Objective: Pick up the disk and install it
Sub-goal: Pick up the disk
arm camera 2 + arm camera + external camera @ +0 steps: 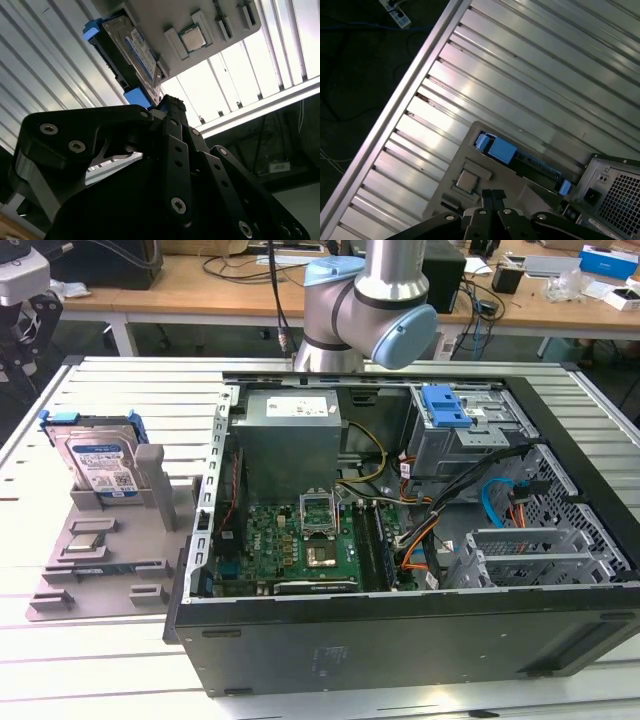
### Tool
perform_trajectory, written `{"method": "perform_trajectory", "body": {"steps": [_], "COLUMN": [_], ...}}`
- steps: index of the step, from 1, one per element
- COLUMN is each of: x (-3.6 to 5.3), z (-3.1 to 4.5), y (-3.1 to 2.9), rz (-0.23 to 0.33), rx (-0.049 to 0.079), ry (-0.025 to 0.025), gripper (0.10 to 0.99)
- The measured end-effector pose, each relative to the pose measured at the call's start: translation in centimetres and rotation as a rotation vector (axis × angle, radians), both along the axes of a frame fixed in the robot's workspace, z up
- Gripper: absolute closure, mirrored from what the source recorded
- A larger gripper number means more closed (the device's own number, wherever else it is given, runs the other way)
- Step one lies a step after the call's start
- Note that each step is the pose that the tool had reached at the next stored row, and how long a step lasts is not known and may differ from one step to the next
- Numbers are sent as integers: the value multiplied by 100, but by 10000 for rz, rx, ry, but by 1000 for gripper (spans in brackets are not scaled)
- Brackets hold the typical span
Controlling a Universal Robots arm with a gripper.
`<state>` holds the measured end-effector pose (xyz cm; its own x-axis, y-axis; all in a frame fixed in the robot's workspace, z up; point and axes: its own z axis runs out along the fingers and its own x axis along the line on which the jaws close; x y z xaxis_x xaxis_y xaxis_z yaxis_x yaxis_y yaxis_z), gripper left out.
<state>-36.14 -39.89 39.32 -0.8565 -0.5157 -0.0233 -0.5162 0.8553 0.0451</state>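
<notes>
The disk (pixel 100 462) stands tilted in a grey holder (pixel 90 540) on the table at the exterior view's left, its white-and-blue label facing out and its blue frame around the edges. In the second wrist view the disk (pixel 134 54) lies just beyond my gripper (pixel 170 102). The first wrist view has the disk (pixel 520 159) edge-on, past my gripper (pixel 493 193). My black fingers are pressed together with nothing between them, and they hang in the air apart from the disk.
An open computer case (pixel 400 530) fills the middle of the slatted metal table (pixel 130 390), with a blue latch (pixel 445 405) on its drive bay. A processor chip (pixel 467 180) rests on the holder. The table edge (pixel 405 95) drops to a dark floor.
</notes>
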Motion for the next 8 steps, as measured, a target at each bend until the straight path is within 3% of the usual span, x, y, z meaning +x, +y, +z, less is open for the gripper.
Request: {"method": "perform_trajectory", "body": {"steps": [8], "x": [0], "z": [0], "y": [0], "rz": [1127], "rx": [0], "ry": [0], "gripper": [980]}}
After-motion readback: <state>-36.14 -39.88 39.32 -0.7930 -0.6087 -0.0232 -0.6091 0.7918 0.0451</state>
